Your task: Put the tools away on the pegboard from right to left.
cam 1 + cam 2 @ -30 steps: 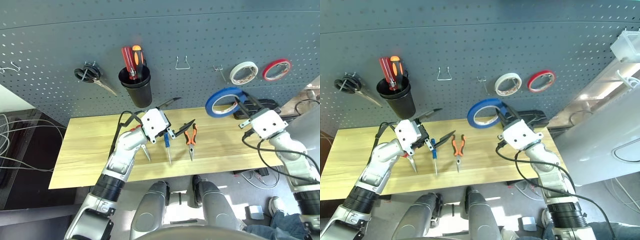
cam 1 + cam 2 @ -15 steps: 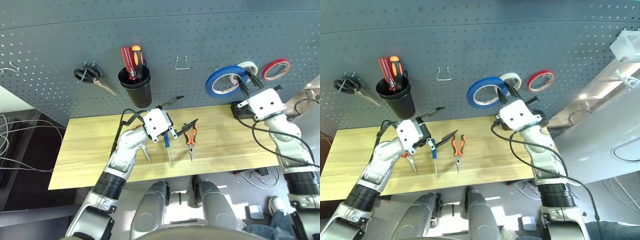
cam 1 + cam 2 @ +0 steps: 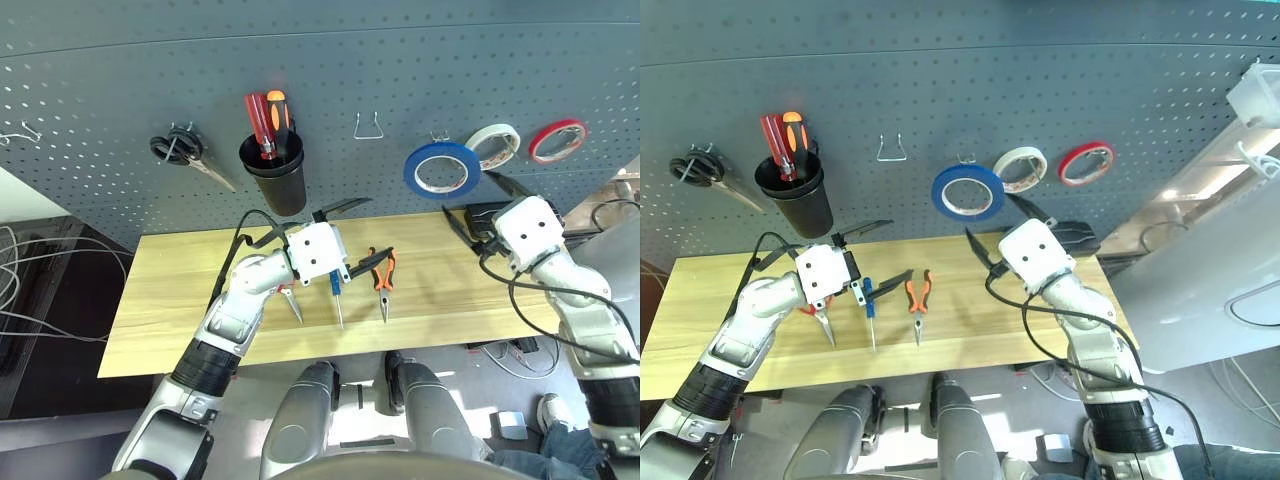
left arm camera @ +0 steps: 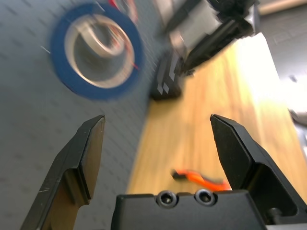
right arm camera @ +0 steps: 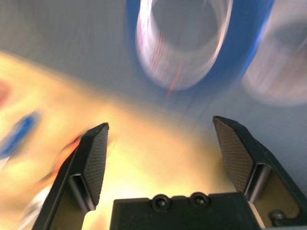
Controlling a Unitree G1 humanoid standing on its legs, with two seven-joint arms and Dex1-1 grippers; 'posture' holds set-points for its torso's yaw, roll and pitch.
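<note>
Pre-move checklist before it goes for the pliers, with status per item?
1. Blue tape roll hanging on the pegboard: ok.
2. Right end effector open and off the tape: ok.
3. Pliers lying free on the table, nothing on top: ok.
4. Wire hook on the pegboard bare for the pliers: ok.
5. Left end effector open, holding nothing: ok.
6. Left end effector clear of the screwdriver and pliers: ok, it hangs well above them.
</note>
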